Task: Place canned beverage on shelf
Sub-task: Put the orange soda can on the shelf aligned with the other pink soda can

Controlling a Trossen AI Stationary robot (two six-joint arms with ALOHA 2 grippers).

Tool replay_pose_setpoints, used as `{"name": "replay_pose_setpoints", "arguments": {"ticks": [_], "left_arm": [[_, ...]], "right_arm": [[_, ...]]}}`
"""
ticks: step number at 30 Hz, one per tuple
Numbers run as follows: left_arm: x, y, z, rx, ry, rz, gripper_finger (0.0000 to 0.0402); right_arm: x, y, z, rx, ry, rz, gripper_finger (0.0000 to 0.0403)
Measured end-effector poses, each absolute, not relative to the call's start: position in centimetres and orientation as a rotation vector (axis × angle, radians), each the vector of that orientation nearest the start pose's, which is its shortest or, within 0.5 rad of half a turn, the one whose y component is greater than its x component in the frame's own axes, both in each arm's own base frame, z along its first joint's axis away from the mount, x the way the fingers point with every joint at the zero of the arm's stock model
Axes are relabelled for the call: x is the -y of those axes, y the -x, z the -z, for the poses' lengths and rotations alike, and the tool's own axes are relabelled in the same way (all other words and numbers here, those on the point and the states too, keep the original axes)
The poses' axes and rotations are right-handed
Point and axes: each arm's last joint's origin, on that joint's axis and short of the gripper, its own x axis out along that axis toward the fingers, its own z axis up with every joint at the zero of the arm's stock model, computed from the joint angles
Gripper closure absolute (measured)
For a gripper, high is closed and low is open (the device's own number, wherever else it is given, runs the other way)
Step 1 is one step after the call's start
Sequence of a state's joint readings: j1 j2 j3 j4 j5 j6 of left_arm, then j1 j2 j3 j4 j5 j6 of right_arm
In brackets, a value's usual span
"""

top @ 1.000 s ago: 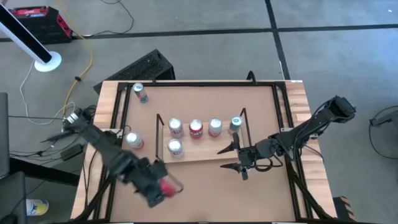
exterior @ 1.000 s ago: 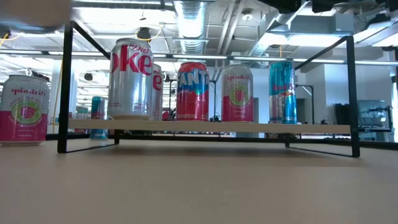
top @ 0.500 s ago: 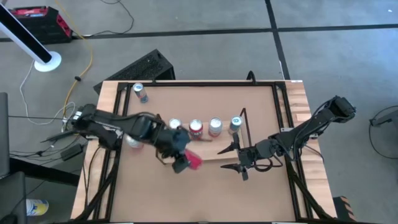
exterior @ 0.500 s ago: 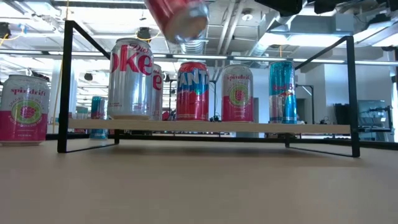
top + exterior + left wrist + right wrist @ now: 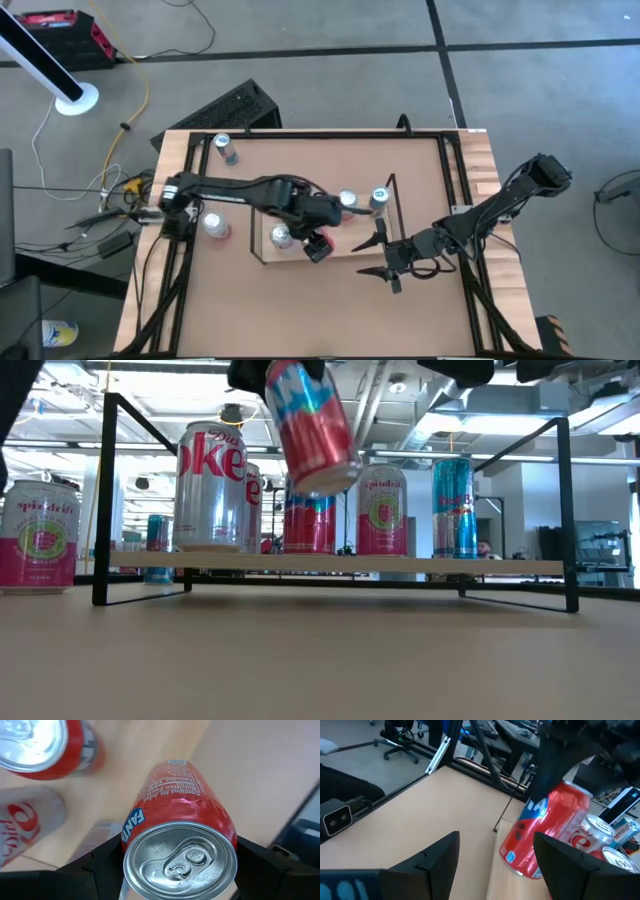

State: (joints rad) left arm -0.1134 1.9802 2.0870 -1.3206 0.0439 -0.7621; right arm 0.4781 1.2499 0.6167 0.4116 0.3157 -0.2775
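Note:
My left gripper (image 5: pixel 318 244) is shut on a red Fanta can (image 5: pixel 310 425) and holds it tilted in the air above the shelf's near side. The shelf (image 5: pixel 400 567) is a light-wood board with black wire uprights. It carries a Diet Coke can (image 5: pixel 210 485), another Fanta can (image 5: pixel 308 525), a pink Spindrift can (image 5: pixel 383 510) and a blue can (image 5: pixel 453 507), all standing on their bases. My right gripper (image 5: pixel 385 256) is open and empty by the shelf's near right corner. My left gripper pinches the red can's side wall (image 5: pixel 131 827) close to its lid end between its two fingers (image 5: pixel 97 867), one on each side. The fingers come from above, slanting. The can is lifted clear and tilted, its base (image 5: pixel 325 478) lowest, over the shelf.
A pink Spindrift can (image 5: pixel 213 226) stands on the table left of the shelf and another can (image 5: pixel 222 148) at the far left corner. Black rails (image 5: pixel 195 190) run along the table's edges. The near half of the table (image 5: pixel 320 310) is bare wood.
My left gripper has carried the red can from the table's near left toward the right and far side, to over the shelf. It has stayed at about the same height, and the can has tipped so that its base points down toward the shelf.

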Motion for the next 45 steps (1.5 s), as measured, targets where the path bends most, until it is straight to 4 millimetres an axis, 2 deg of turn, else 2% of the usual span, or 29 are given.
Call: {"name": "replay_pose_setpoints", "arguments": {"ticks": [7,15,24,32,45], "left_arm": [[4.1,-40.6,-32.8,-1.264,0.601,-0.406,0.0126],[3.0,-40.8,-32.4,-1.261,0.644,-0.459,0.0126],[3.0,-40.9,-32.0,-1.267,0.623,-0.478,0.0121],[3.3,-41.9,-29.7,-1.352,0.589,-0.455,0.0118],[3.2,-41.9,-29.7,-1.343,0.606,-0.495,0.0116]], "right_arm": [[-11.2,-23.7,-23.4,-0.208,0.381,-0.193,0.0127],[-11.2,-23.7,-23.3,-0.210,0.409,-0.194,0.0127],[-11.2,-23.7,-23.4,-0.205,0.410,-0.194,0.0127],[-11.2,-23.7,-23.4,-0.208,0.411,-0.194,0.0127],[-11.2,-23.7,-23.4,-0.209,0.411,-0.194,0.0127]]}}
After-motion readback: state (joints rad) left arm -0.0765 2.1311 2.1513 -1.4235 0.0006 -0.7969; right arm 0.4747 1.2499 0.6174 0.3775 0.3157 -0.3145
